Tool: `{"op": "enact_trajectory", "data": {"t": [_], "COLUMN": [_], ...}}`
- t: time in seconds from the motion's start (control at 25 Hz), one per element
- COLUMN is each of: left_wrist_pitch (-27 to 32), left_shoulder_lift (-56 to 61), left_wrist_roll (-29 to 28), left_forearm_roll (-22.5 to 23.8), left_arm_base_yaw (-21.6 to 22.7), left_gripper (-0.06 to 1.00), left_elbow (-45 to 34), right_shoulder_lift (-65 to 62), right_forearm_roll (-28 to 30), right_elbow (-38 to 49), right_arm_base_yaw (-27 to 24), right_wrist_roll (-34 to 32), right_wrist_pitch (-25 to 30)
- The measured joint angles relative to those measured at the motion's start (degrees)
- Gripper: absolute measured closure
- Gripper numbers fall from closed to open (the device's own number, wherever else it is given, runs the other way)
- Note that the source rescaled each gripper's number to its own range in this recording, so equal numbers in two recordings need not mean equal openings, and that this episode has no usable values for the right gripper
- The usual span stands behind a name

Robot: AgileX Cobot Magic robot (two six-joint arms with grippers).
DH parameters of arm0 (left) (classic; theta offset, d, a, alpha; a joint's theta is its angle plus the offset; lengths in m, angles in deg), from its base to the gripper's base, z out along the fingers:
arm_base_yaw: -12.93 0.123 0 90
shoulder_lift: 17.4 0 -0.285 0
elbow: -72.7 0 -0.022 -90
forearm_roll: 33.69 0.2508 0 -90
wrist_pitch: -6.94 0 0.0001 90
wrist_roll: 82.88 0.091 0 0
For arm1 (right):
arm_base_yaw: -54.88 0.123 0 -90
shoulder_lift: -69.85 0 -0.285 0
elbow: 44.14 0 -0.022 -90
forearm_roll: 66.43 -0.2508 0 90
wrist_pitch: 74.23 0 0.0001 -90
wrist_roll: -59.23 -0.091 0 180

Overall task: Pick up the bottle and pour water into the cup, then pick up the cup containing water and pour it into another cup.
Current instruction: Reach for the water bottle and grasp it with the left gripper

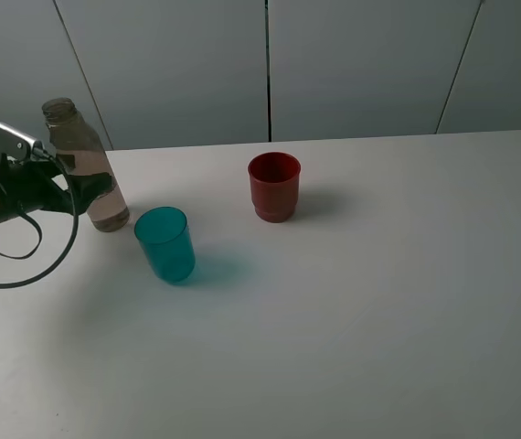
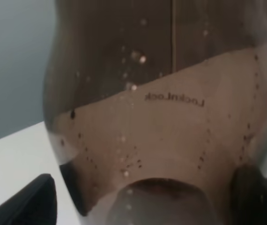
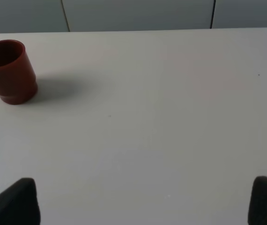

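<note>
The bottle (image 1: 79, 137) stands on the table (image 1: 379, 311) at about 9 o'clock, with water part way up. The left gripper (image 1: 87, 186) has its fingers wide, one on each side of the bottle, not squeezing it yet. The cup (image 1: 164, 242) is at 4 o'clock from the bottle. Another cup (image 1: 274, 186) is at 2 o'clock from that one. The right gripper (image 3: 143, 201) is wide too, with nothing in it. The bottle has no cap, so a bump or a loose hold could tip it and spill water. The letters (image 2: 173, 97) on it show backwards and look like "LocknLock".
</note>
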Motion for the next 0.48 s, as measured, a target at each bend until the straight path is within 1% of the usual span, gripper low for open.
{"op": "enact_trajectory", "data": {"t": [0.48], "left_wrist_pitch": [-1.8], "left_shoulder_lift": [-4.5], "left_wrist_roll": [-0.1], "left_forearm_roll": [-0.4], "left_arm_base_yaw": [-2.8], "left_gripper": [-0.06], "left_elbow": [3.4], "right_shoulder_lift": [0.0], "right_forearm_roll": [-0.2], "right_elbow": [0.0], "right_arm_base_yaw": [0.0], "right_wrist_roll": [0.2], "right_wrist_pitch": [0.0]}}
